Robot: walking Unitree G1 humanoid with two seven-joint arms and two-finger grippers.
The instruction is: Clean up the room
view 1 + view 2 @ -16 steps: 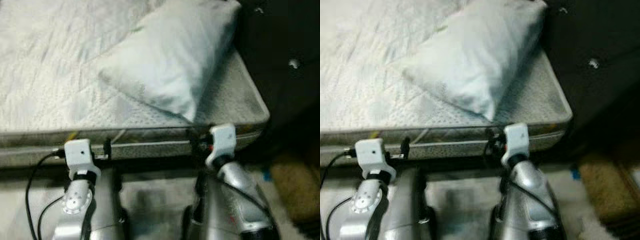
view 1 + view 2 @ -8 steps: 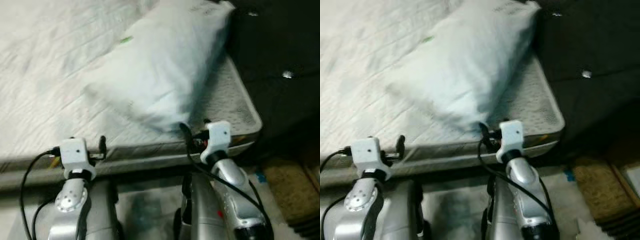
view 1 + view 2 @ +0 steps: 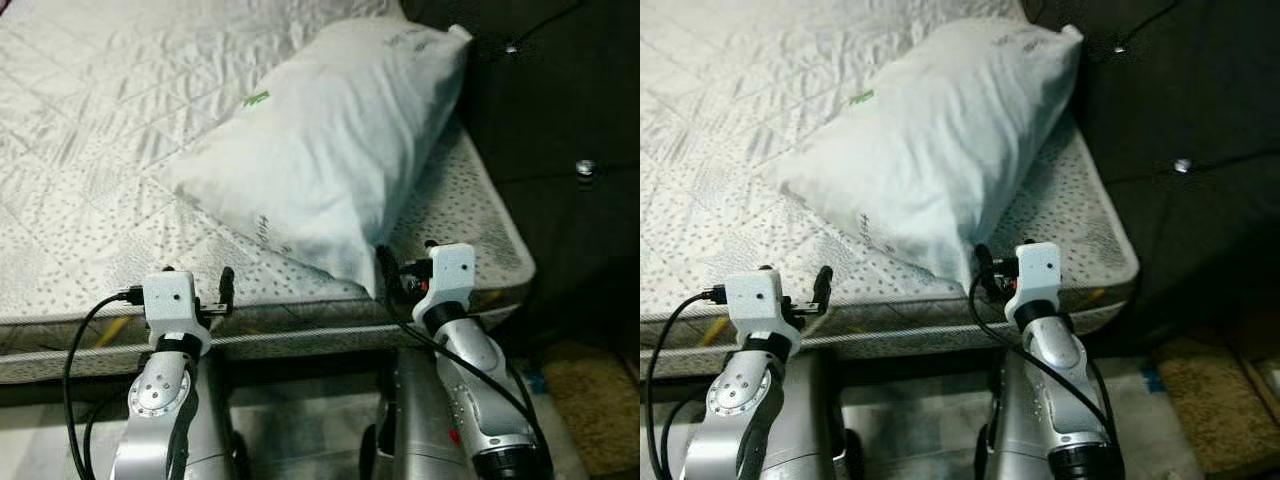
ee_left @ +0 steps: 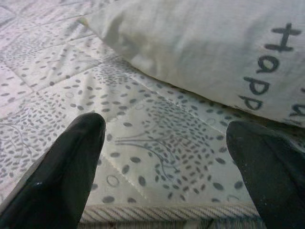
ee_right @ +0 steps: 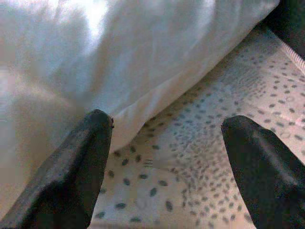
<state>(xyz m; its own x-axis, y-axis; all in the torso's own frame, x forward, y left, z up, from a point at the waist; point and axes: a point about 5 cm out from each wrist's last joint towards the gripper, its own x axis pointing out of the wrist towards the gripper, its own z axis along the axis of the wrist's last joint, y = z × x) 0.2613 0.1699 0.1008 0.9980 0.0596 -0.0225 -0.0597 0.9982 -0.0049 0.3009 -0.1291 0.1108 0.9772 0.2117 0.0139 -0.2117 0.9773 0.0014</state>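
A white pillow [image 3: 330, 140] with a small green tag and dark lettering lies at an angle on the quilted, speckled mattress [image 3: 90, 200], its far end against the headboard. My right gripper [image 3: 407, 258] is open at the mattress's front edge. One of its fingers [image 5: 76, 167] rests just by the pillow's near corner [image 5: 119, 71], the other over bare mattress. My left gripper [image 3: 197, 278] is also open and holds nothing. It is at the front edge further left, pointing over bare mattress [image 4: 157, 124], with the pillow [image 4: 200, 43] a short way ahead.
A dark upholstered headboard [image 3: 560, 100] with buttons stands along the mattress's right side. A brown rug [image 3: 595, 400] lies on the floor at the lower right. The mattress's piped front edge [image 3: 300, 335] runs just under both wrists.
The view has shifted and sharpened. Both grippers have moved a short way at about the same height, and the right one is still at the pillow's near corner.
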